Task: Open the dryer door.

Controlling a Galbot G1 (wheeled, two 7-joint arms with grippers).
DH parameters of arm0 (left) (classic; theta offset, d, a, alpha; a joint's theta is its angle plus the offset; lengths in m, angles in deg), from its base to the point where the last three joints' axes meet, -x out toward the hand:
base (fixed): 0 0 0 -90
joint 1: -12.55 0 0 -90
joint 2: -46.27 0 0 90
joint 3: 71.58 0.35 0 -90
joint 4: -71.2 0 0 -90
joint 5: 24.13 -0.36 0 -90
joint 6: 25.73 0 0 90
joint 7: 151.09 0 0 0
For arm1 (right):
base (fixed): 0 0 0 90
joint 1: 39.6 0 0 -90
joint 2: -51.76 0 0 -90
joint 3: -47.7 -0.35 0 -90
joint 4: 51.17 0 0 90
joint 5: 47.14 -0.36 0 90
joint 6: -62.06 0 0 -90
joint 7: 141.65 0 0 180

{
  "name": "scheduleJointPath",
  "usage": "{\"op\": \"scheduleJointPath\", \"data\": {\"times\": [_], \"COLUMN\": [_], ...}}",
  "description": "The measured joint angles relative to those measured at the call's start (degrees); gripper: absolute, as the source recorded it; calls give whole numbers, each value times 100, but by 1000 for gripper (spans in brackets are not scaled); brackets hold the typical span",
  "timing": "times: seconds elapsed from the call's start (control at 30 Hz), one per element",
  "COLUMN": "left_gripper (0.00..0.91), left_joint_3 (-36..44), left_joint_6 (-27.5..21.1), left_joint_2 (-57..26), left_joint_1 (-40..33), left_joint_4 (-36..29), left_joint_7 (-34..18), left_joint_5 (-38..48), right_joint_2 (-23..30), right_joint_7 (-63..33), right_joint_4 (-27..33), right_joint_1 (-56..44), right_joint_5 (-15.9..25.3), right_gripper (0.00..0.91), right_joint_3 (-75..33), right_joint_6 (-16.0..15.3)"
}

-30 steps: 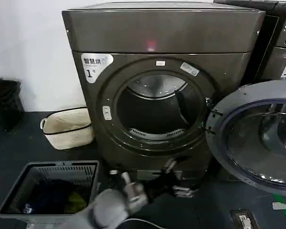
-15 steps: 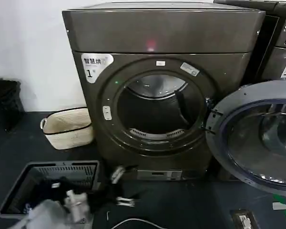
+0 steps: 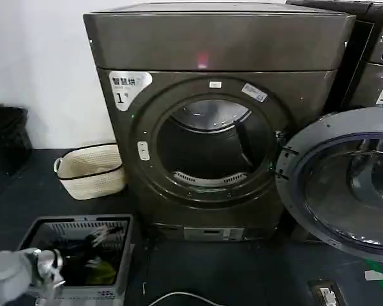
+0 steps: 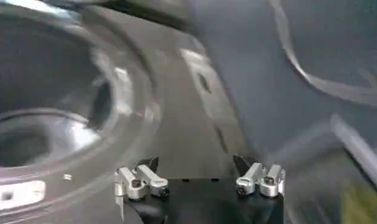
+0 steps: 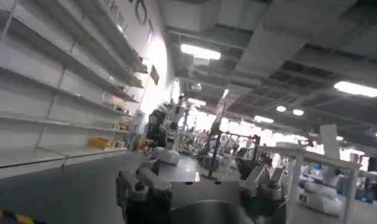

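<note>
The bronze-grey dryer [image 3: 217,44] stands in the middle of the head view, with a white "1" label and a small red light. Its dryer door [image 3: 306,150] is swung wide open to the right, grey inner face and dark glass towards me. The drum opening [image 3: 210,143] is uncovered. My left gripper [image 3: 102,237] is low at the front left, over the grey basket, well away from the door. In the left wrist view the left gripper [image 4: 194,165] is open and empty, with the dryer front [image 4: 176,103] blurred beyond it. My right gripper [image 5: 200,176] is open, facing the room.
A grey laundry basket [image 3: 76,223] with dark clothes sits on the floor at the front left. A cream basket [image 3: 89,169] stands beside the dryer's left side. A second grey machine [image 3: 376,57] is at the right. A white cable [image 3: 179,296] lies on the dark floor.
My left arm has swung from in front of the dryer's base to the left and back, ending over the grey basket. The door stays open.
</note>
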Motion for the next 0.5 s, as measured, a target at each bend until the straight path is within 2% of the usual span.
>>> {"op": "scheduleJointPath", "data": {"times": [0.27,0.37,0.5], "left_gripper": [907,907,907], "left_joint_3": [-39,-43,-22], "left_joint_6": [1808,2173,2372], "left_joint_2": [57,146,158], "left_joint_1": [-291,-479,-581], "left_joint_4": [724,921,1052], "left_joint_7": [255,256,349], "left_joint_5": [-2859,-3859,-4541], "right_joint_2": [75,105,154], "right_joint_7": [16,37,48], "right_joint_4": [-78,-97,-139], "right_joint_1": [16,8,18], "right_joint_5": [-106,-91,-93], "right_gripper": [907,907,907], "right_joint_3": [93,101,115], "right_joint_6": [45,59,106]}}
